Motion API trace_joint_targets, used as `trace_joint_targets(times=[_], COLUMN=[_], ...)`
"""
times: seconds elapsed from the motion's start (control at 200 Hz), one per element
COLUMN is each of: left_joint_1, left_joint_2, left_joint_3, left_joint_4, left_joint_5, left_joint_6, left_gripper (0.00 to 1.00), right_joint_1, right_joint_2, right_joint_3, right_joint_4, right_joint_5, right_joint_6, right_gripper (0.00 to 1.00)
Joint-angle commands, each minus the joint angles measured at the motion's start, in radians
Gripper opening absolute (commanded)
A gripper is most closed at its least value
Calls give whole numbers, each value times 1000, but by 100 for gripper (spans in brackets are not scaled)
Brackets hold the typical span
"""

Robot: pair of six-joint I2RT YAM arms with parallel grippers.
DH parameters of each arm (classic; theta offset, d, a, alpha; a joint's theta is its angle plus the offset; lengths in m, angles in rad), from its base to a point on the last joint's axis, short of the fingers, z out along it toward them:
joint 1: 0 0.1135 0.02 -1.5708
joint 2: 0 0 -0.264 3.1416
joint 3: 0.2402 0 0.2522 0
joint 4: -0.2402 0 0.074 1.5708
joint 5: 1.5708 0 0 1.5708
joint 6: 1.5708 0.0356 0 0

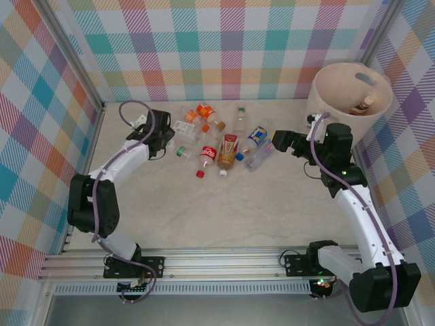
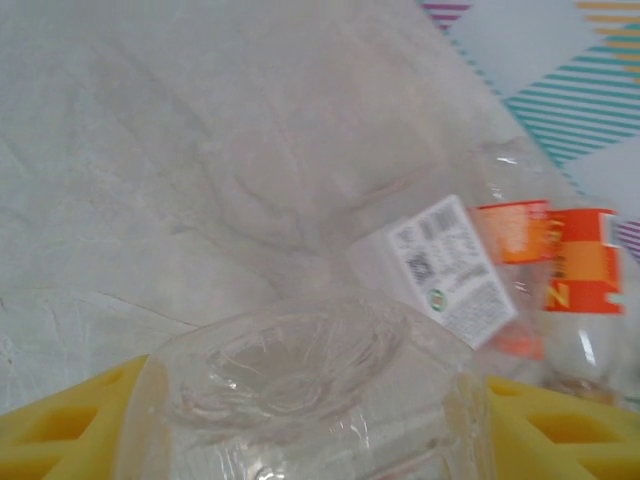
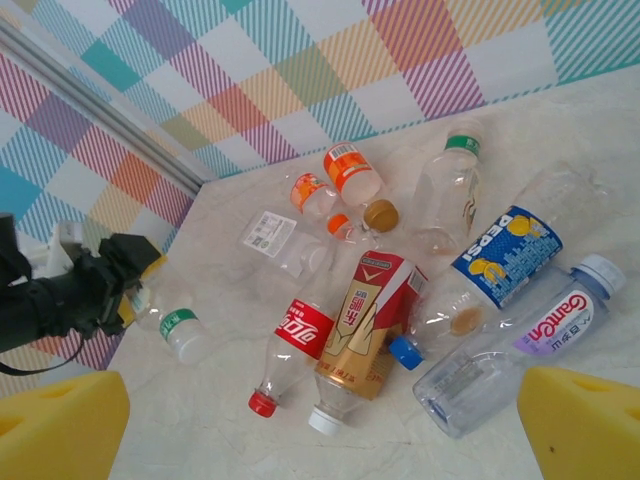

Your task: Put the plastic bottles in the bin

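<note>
Lying clustered, clear plastic bottles (image 1: 228,151), coloured labels

PEPSI on blue-label bottle (image 3: 505,255); GanTen on clear bottle (image 3: 548,322).

Eight plastic bottles (image 3: 355,330) down on the table (image 1: 204,217), I make it! What looks like one more (image 1: 365,103) sits inside the single cream-white bin (image 1: 326,88). Two robot arms (image 1: 102,183).

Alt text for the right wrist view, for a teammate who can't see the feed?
A jumble of plastic bottles lies on a pale marbled table before a checked wall, a Pepsi bottle and a Coca-Cola bottle among them. At the left, the left gripper has its jaws around a green-labelled bottle; the right gripper frames the bottom, jaws wide open.
</note>
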Motion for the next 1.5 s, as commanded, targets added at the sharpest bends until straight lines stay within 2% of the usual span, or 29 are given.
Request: trace_joint_targets(times=[0.0, 0.28, 0.365, 0.5, 0.61, 0.82, 0.99, 1.15, 1.23, 1.345, 1.395, 1.495], left_joint_1=[-47, -178, -221, -301, -339, -373, -400, -410, -412, -412, -411, -412], left_joint_2=[-81, -172, -180, -177, -161, -130, -115, -112, -110, -108, -106, -103], left_joint_3=[4, 30, 32, 51, 73, 104, 122, 125, 126, 125, 125, 124], left_joint_4=[-10, 16, 47, 74, 121, 184, 205, 209, 211, 218, 221, 223], left_joint_5=[21, 147, 185, 184, 216, 313, 329, 330, 327, 333, 334, 336], left_joint_6=[49, 95, 120, 207, 248, 235, 233, 231, 226, 214, 207, 199], left_gripper=[50, 50, 50, 51, 50, 51, 51, 51, 51, 51, 51, 52], right_joint_1=[7, 17, 32, 55, 105, 224, 306, 361, 378, 411, 419, 429], right_joint_2=[23, 99, 129, 178, 206, 240, 278, 314, 334, 358, 364, 368], right_joint_3=[-29, -108, -108, -99, -78, -56, -15, 25, 29, 45, 50, 40], right_joint_4=[92, 250, 262, 264, 257, 299, 374, 398, 451, 471, 471, 497], right_joint_5=[-52, -102, -149, -245, -330, -362, -359, -251, -243, -193, -163, -124], right_joint_6=[44, 183, 184, 188, 141, 91, 115, 126, 143, 116, 109, 113], right_gripper=[100, 100, 100, 100, 100, 100, 100, 100, 99, 95, 87, 78])
